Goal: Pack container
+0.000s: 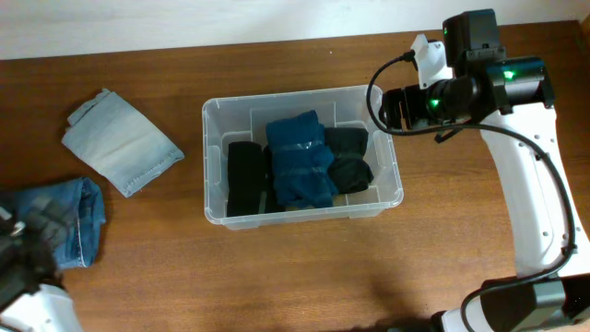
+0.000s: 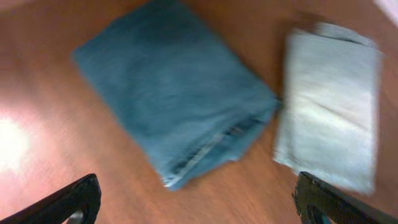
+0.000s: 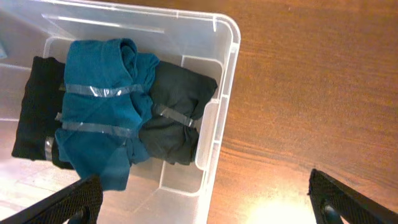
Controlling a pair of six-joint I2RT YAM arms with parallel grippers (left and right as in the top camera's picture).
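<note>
Inside the container (image 1: 211,166) we count three bundles (image 1: 300,159), room spare at its far rim; two jeans (image 1: 123,142) outside; left hand (image 2: 196,196), right hand (image 3: 205,190) splayed.

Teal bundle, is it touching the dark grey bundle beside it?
Touching. Right wrist view shows the teal bundle pressed against the dark grey bundle, no gap.

Taped clothing bundles (image 1: 300,159) are crowding the container (image 1: 212,161) floor, leaving open room along its far wall.
</note>
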